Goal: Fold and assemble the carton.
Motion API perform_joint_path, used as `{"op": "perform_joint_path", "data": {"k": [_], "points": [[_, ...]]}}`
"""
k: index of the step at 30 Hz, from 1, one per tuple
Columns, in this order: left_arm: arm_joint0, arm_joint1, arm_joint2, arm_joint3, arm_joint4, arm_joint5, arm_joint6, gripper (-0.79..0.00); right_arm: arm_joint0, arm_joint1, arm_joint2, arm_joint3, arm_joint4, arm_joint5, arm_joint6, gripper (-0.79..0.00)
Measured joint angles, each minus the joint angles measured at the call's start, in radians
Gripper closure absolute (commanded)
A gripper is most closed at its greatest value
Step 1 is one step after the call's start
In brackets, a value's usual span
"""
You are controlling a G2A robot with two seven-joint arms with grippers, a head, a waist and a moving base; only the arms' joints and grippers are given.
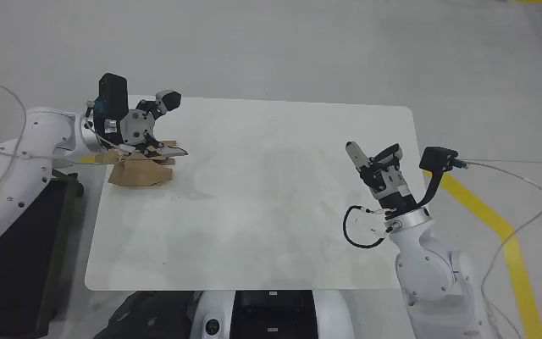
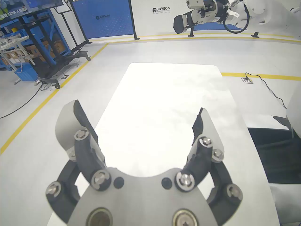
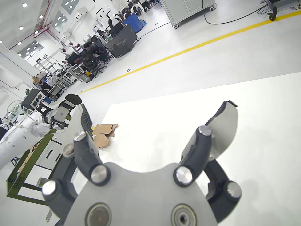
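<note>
The brown cardboard carton (image 1: 135, 174) lies flattened and crumpled at the left edge of the white table (image 1: 254, 220); it also appears far off as the carton (image 3: 103, 134) in the right wrist view. My left gripper (image 1: 174, 125) hovers high above the carton's far side, partly hiding it. It is open, and in its wrist view the left gripper (image 2: 138, 109) holds nothing between its fingers (image 2: 78, 118). My right gripper (image 1: 373, 154) stands open near the table's right edge, far from the carton. The right gripper (image 3: 155, 108) is empty too.
A dark cart (image 1: 34, 246) stands on the floor beside the table's left edge, with a green metal frame (image 3: 28, 156) there too. A yellow floor line (image 1: 478, 208) runs past the right side. The table's middle is bare white surface.
</note>
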Motion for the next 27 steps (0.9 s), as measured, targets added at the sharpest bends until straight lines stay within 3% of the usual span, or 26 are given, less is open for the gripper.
{"op": "perform_joint_path", "data": {"k": [20, 27], "points": [[0.010, 0.001, 0.002, 0.002, -0.015, 0.000, -0.011, -0.785, 0.000, 0.000, 0.000, 0.000, 0.000, 0.000, 0.000, -0.785], [0.061, 0.028, 0.023, 0.028, -0.338, 0.000, -0.165, -0.785, 0.000, 0.000, 0.000, 0.000, 0.000, 0.000, 0.000, -0.785]]}}
